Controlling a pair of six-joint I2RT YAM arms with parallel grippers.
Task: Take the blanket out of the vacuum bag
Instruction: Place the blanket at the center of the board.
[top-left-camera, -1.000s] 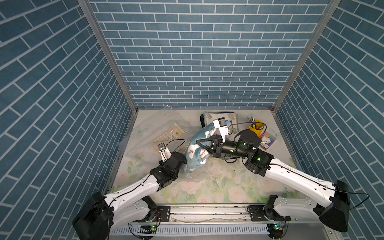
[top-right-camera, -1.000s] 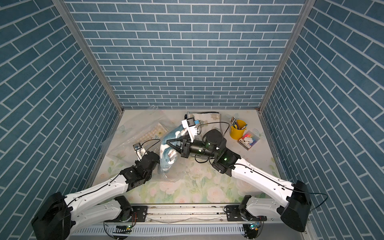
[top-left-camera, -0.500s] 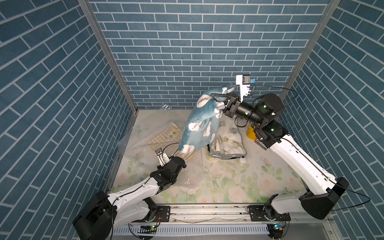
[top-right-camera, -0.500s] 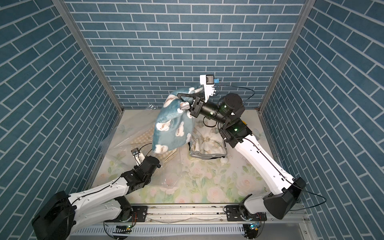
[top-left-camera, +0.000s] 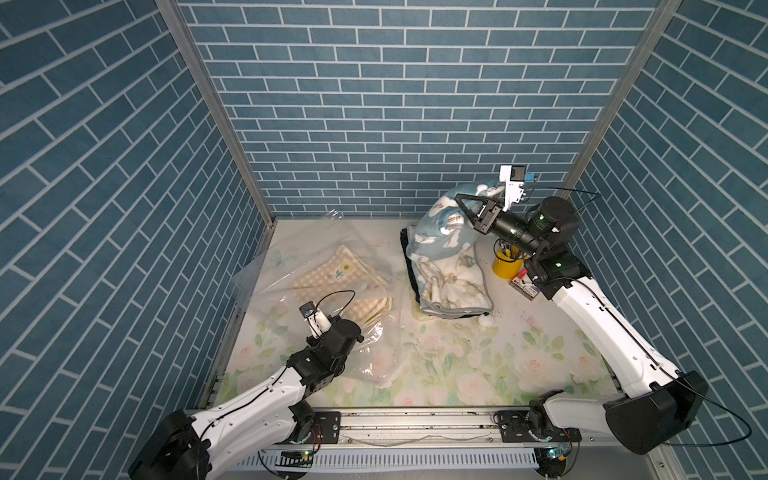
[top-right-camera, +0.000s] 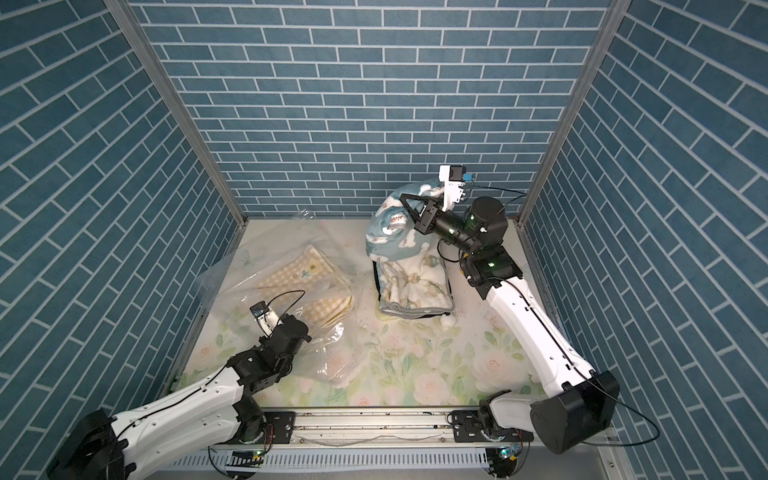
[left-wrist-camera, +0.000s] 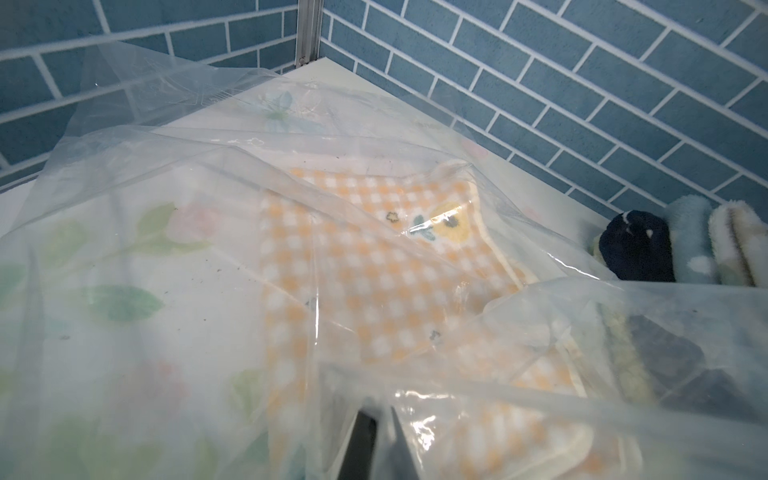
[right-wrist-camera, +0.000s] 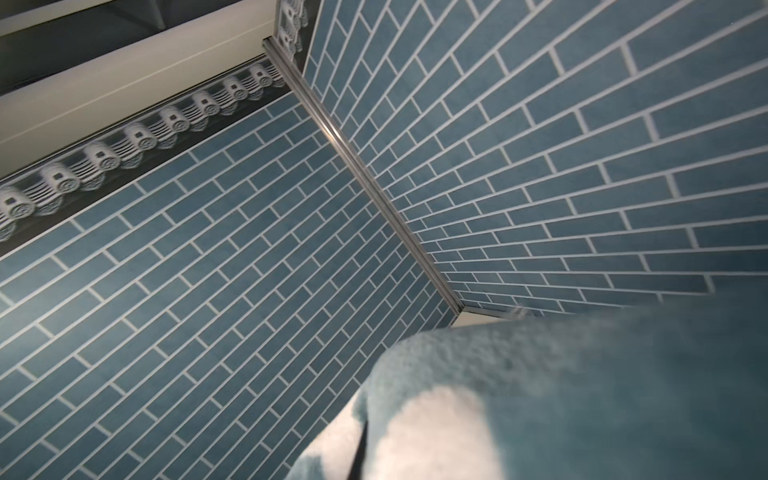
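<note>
The vacuum bag (top-left-camera: 320, 257) (top-right-camera: 266, 266) (left-wrist-camera: 166, 166) lies crumpled and clear at the left of the table in both top views. A yellow checked blanket (top-left-camera: 340, 270) (left-wrist-camera: 374, 270) lies inside it. My left gripper (top-left-camera: 358, 332) (left-wrist-camera: 380, 419) is low at the bag's near edge, shut on the plastic film. My right gripper (top-left-camera: 457, 197) (top-right-camera: 403, 195) is raised at the back right, shut on a blue blanket with white clouds (top-left-camera: 440, 232) (right-wrist-camera: 540, 395). This blanket hangs free of the bag and drapes down onto a pile. It covers the right fingers in the right wrist view.
A pile of folded blankets (top-left-camera: 453, 286) lies under the hanging one. A yellow cup with pens (top-left-camera: 505, 266) and a small box (top-left-camera: 525, 286) stand by the right wall. Tiled walls close in on three sides.
The right gripper has carried the blue blanket from the bag's mouth up and over to the back right, then lower over the pile. The left gripper has stayed on the bag.
</note>
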